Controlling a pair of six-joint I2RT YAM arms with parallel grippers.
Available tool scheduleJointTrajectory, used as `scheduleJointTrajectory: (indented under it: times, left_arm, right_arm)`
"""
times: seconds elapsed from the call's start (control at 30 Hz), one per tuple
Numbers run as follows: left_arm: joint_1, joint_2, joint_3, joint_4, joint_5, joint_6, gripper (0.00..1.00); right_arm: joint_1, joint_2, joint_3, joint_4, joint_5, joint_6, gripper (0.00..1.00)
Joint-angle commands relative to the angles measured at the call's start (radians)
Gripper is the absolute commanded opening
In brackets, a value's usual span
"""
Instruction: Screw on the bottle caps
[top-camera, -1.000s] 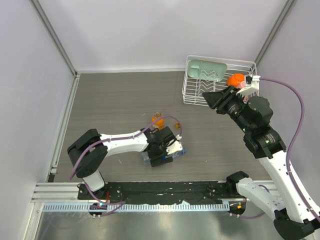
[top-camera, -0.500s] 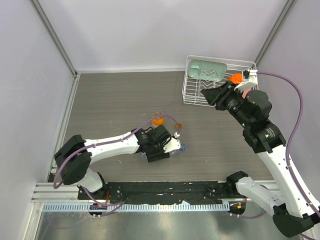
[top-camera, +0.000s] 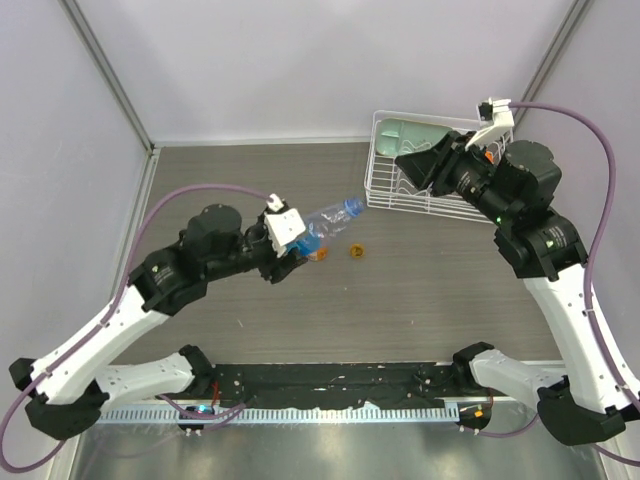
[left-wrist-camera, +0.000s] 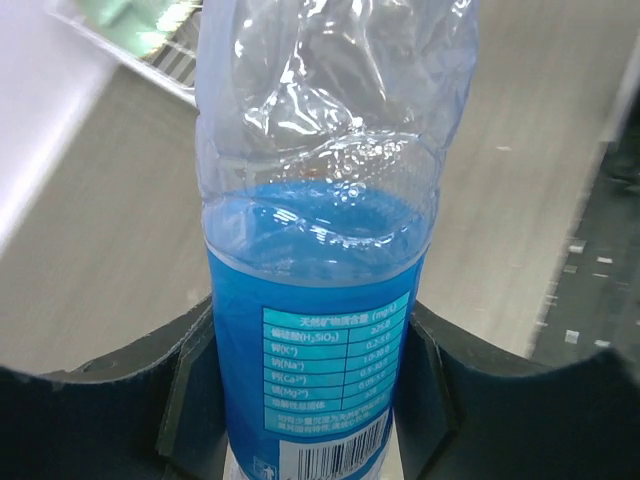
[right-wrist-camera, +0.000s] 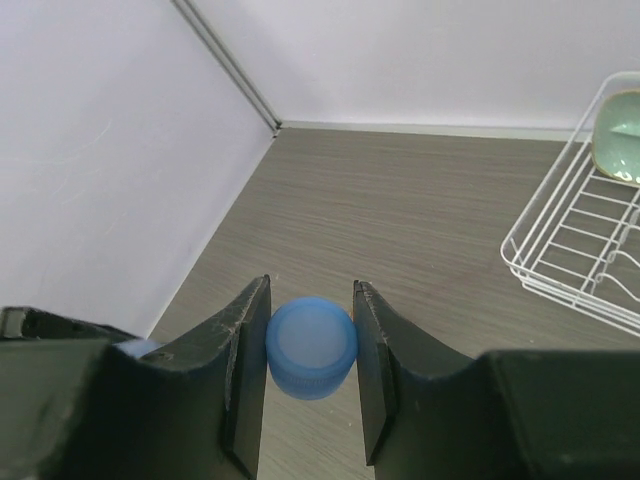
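My left gripper (top-camera: 290, 242) is shut on the clear bottle with the blue label (top-camera: 328, 217) and holds it above the table, neck pointing up-right. In the left wrist view the bottle (left-wrist-camera: 318, 250) fills the space between the jaws of the left gripper (left-wrist-camera: 310, 400). My right gripper (top-camera: 405, 162) hangs over the left end of the rack, shut on the blue cap (right-wrist-camera: 311, 348). The orange cap (top-camera: 355, 250) lies on the table right of the held bottle. The squat orange bottle (top-camera: 318, 254) is mostly hidden under the held bottle.
A white wire rack (top-camera: 440, 203) stands at the back right with a pale green dish (top-camera: 415, 137) in it; it also shows in the right wrist view (right-wrist-camera: 585, 265). Grey walls close the table on three sides.
My left arm has lifted the clear bottle off the table and carried it up and back, neck now toward the right arm. My right gripper has shifted a little left over the rack.
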Motion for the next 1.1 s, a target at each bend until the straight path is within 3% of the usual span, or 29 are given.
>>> scheduleJointTrajectory:
  times: [0.0, 0.07, 0.1, 0.17, 0.23, 0.67, 1.07]
  left_arm:
    - [-0.004, -0.05, -0.198, 0.208, 0.216, -0.209, 0.44]
    - [-0.006, -0.059, -0.27, 0.388, 0.285, -0.298, 0.34]
    - [-0.004, -0.067, -0.362, 0.474, 0.304, -0.378, 0.19]
    - [-0.004, -0.102, -0.445, 0.722, 0.29, -0.458, 0.15]
    - [-0.006, -0.09, -0.485, 0.809, 0.295, -0.524, 0.11]
    - [-0.007, -0.005, -0.445, 0.931, 0.391, -0.579, 0.13]
    - [0.022, -0.016, -0.478, 0.962, 0.376, -0.582, 0.07]
  right_arm:
    - [0.005, 0.003, 0.077, 0.005, -0.105, -0.047, 0.21]
    - [0.003, 0.006, 0.071, 0.018, -0.128, -0.037, 0.21]
    - [0.005, 0.004, 0.068, 0.028, -0.151, -0.022, 0.21]
    - [0.005, -0.003, 0.041, 0.053, -0.174, -0.007, 0.21]
    - [0.003, -0.013, 0.018, 0.097, -0.203, 0.004, 0.21]
    - [0.126, -0.039, -0.176, 0.377, -0.197, -0.115, 0.22]
    - [0.146, -0.031, -0.16, 0.375, -0.245, -0.093, 0.22]
